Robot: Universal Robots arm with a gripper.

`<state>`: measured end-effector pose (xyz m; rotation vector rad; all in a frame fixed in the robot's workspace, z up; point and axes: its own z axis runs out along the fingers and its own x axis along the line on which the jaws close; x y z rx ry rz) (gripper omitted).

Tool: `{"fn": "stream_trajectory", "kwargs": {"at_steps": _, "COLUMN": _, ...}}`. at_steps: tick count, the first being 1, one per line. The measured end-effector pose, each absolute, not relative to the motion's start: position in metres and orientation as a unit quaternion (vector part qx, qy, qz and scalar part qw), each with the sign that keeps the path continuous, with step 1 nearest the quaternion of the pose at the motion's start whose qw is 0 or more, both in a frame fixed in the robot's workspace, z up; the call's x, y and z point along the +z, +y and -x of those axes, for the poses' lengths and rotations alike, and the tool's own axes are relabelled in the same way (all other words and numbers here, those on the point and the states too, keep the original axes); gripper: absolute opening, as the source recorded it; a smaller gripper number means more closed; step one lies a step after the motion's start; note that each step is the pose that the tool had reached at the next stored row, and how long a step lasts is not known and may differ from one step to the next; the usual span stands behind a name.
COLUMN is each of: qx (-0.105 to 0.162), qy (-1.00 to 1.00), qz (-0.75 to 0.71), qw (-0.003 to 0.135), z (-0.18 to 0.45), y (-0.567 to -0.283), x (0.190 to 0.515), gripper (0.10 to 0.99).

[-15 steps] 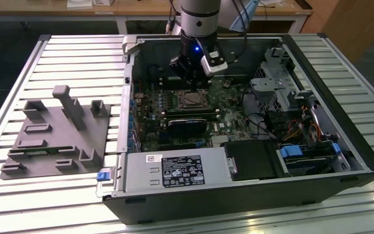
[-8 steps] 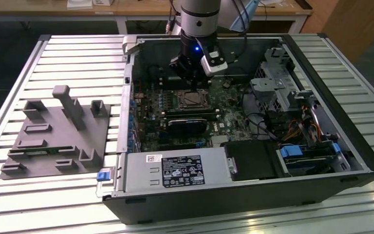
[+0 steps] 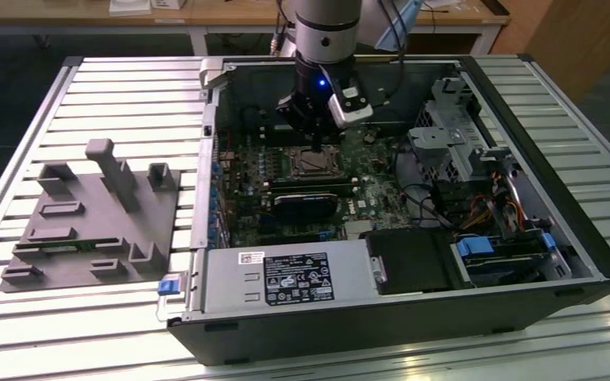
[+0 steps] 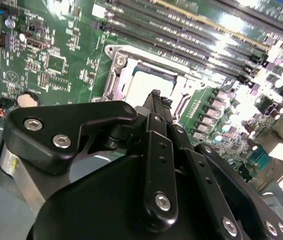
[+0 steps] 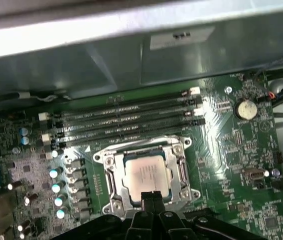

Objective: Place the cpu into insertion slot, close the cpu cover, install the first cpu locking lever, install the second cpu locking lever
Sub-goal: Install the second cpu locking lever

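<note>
one open black computer case [image 3: 559, 262] lies on a slatted metal table [image 3: 125, 79], with one grey moulded fixture [image 3: 93, 214] to the exterior view's left. one green motherboard [image 5: 241, 150] carries four long dark memory slots [image 5: 126, 120]. one insertion slot [image 5: 112, 172], silver-rimmed, holds one pale square cpu [image 5: 144, 175] under the thin cpu cover [image 5: 174, 145]. one gripper [image 5: 151, 199] sits at the socket's edge, black fingers together, gripping nothing visible; the second wrist view shows its bolted linkages.

The arm [image 3: 324, 32] descends vertically, wrist pointing down. The gripper [image 3: 319, 148] hangs low, its fingers [image 4: 155, 102] closed together, tips pointing downward.
</note>
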<state>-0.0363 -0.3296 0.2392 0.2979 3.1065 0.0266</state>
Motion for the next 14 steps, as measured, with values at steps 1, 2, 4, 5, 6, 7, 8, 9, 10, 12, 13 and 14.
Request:
{"fn": "stream_trajectory", "kwargs": {"at_steps": 1, "qx": 0.009, "qy": 0.995, "qz": -0.095, "qw": 0.010, "z": 0.036, "y": -0.331, "x": 0.239, "gripper": 0.106}}
{"fn": "stream_trajectory", "kwargs": {"at_steps": 2, "qx": 0.009, "qy": 0.995, "qz": -0.095, "qw": 0.010, "z": 0.036, "y": -0.333, "x": 0.239, "gripper": 0.106}}
{"fn": "stream_trajectory", "kwargs": {"at_steps": 4, "qx": 0.009, "qy": 0.995, "qz": -0.095, "qw": 0.010, "z": 0.036, "y": -0.337, "x": 0.239, "gripper": 0.106}}
{"fn": "stream_trajectory", "kwargs": {"at_steps": 5, "qx": 0.009, "qy": 0.995, "qz": -0.095, "qw": 0.010, "z": 0.036, "y": -0.338, "x": 0.239, "gripper": 0.106}}
{"fn": "stream_trajectory", "kwargs": {"at_steps": 6, "qx": 0.009, "qy": 0.995, "qz": -0.095, "qw": 0.010, "z": 0.036, "y": -0.340, "x": 0.239, "gripper": 0.106}}
{"fn": "stream_trajectory", "kwargs": {"at_steps": 7, "qx": 0.009, "qy": 0.995, "qz": -0.095, "qw": 0.010, "z": 0.036, "y": -0.342, "x": 0.239, "gripper": 0.106}}
{"fn": "stream_trajectory", "kwargs": {"at_steps": 8, "qx": 0.009, "qy": 0.995, "qz": -0.095, "qw": 0.010, "z": 0.036, "y": -0.343, "x": 0.239, "gripper": 0.106}}
{"fn": "stream_trajectory", "kwargs": {"at_steps": 9, "qx": 0.009, "qy": 0.995, "qz": -0.095, "qw": 0.010, "z": 0.036, "y": -0.345, "x": 0.239, "gripper": 0.106}}
{"fn": "stream_trajectory", "kwargs": {"at_steps": 10, "qx": 0.009, "qy": 0.995, "qz": -0.096, "qw": 0.010, "z": 0.036, "y": -0.346, "x": 0.239, "gripper": 0.106}}
{"fn": "stream_trajectory", "kwargs": {"at_steps": 12, "qx": 0.009, "qy": 0.995, "qz": -0.096, "qw": 0.010, "z": 0.036, "y": -0.349, "x": 0.239, "gripper": 0.106}}
{"fn": "stream_trajectory", "kwargs": {"at_steps": 13, "qx": 0.009, "qy": 0.995, "qz": -0.096, "qw": 0.010, "z": 0.036, "y": -0.351, "x": 0.239, "gripper": 0.106}}
{"fn": "stream_trajectory", "kwargs": {"at_steps": 14, "qx": 0.009, "qy": 0.995, "qz": -0.096, "qw": 0.010, "z": 0.036, "y": -0.353, "x": 0.239, "gripper": 0.106}}
